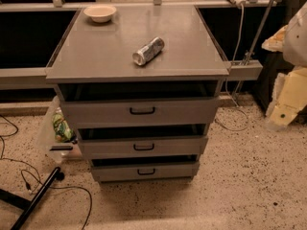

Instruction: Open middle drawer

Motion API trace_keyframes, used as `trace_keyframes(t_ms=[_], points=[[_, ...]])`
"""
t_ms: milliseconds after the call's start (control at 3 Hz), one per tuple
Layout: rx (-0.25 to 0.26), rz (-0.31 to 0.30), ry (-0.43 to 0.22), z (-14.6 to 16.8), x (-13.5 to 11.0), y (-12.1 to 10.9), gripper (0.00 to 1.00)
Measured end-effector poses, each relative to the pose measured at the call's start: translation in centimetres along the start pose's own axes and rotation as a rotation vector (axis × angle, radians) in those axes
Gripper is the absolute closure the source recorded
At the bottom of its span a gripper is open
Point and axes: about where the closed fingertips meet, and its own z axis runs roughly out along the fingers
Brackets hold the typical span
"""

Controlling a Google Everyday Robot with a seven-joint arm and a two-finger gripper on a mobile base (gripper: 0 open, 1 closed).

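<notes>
Right now the gripper (288,104) hangs well right of the cabinet (120,37), holding nothing; how far open it is, I cannot tell. The middle drawer (144,146) sits mid-front of the cabinet, and too high a reach could hook the top drawer (142,111) instead

My end effector (282,113) hangs right of the desk (96,56); to its left, the floor (201,200) fronting the middle drawer (105,147) lies open.

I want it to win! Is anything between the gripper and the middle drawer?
Yes, the grey side rail and a hanging cable. The gripper hangs at the right edge, beside the cabinet, and the middle drawer has its handle facing open floor.
</notes>
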Motion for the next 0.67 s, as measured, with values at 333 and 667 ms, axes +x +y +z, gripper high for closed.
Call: trace_keyframes(t_ms=[333,667], points=[[0.008,-0.004,-0.011,0.1,-0.2,0.1,0.0],[-0.026,0.014,-0.084,3.5,-0.8,2.0,0.0]])
